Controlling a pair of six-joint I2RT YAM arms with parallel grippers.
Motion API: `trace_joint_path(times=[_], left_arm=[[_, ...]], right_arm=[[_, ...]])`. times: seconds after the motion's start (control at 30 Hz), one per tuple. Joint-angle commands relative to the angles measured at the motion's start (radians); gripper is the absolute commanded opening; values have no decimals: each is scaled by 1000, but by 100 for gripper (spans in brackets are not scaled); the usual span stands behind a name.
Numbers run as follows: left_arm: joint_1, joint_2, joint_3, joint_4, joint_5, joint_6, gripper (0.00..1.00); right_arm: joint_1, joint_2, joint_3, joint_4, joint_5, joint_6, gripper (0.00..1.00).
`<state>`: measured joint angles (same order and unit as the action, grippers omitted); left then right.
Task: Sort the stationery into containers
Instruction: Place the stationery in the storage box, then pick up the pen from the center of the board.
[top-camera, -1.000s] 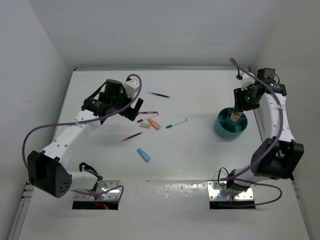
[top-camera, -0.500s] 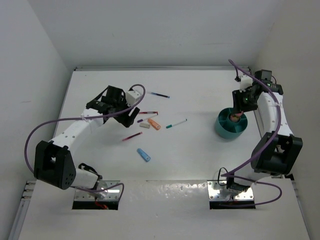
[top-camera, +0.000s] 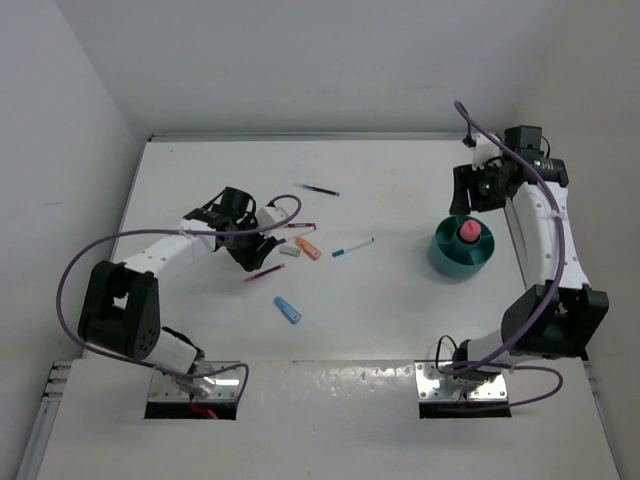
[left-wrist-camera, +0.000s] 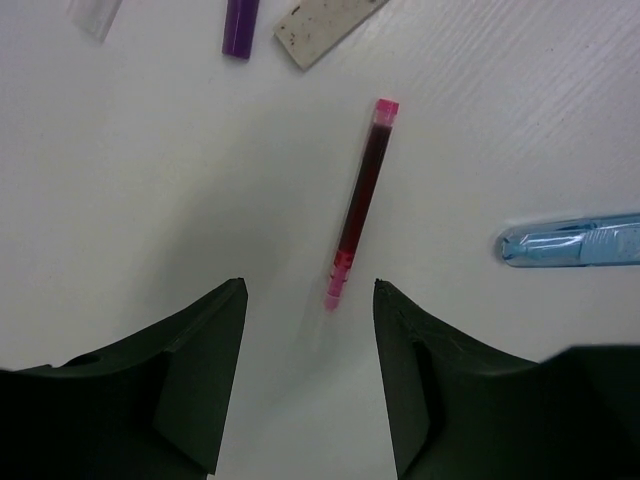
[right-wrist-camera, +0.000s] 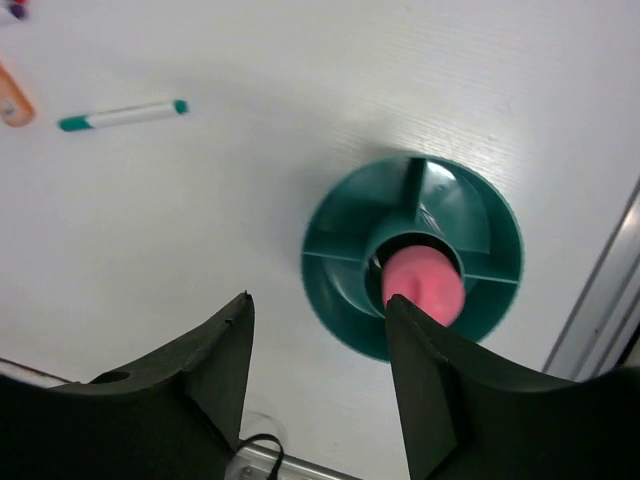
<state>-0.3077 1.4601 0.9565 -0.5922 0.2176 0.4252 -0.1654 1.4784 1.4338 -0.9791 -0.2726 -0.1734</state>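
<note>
The teal cup stands at the right with the fat pink marker upright in its centre compartment; both show in the right wrist view, cup and marker. My right gripper is open and empty, above and just behind the cup. My left gripper is open, low over the table, with the end of a red pen just ahead of its jaws; this pen also shows in the top view.
Loose on the table: a blue stick, a beige eraser, an orange stick, a teal pen, a second red pen and a blue pen. White walls close in on three sides.
My right gripper let go of the pink marker in the cup and drew up and back. My left gripper swung nearer and down over the red pen.
</note>
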Motion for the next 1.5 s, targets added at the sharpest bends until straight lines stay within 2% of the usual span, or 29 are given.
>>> trace_joint_path(times=[0.0,0.3,0.47,0.83,1.03,1.13,1.3,1.33,1.4,1.47], left_arm=[[-13,20,-10,69,45,15,59],[-74,118,-15,149,34,-62,49],[-125,143,-30,184,-1,-72,47],[-154,266,-39,250,-141,-83,39],[-153,253,-32,229,-132,-92,13],[-142,166,-30,213,-69,-82,0],[-120,-143,-6,207,139,19,0],[-120,-243,-1,212,175,90,0],[-139,-335,2,215,299,185,0],[-180,-461,-15,207,376,372,0]], right_arm=[[30,-52,54,-23,-91,57,54],[60,-119,-35,36,-218,147,51],[64,-119,-39,36,-232,149,50],[75,-141,-27,30,-243,140,49],[87,-161,-36,46,-269,164,48],[89,-182,-81,106,-326,233,48],[104,-141,-116,172,-476,348,50],[112,-123,-108,166,-537,377,52],[119,-67,-87,146,-598,411,53],[124,-21,-78,132,-687,422,55]])
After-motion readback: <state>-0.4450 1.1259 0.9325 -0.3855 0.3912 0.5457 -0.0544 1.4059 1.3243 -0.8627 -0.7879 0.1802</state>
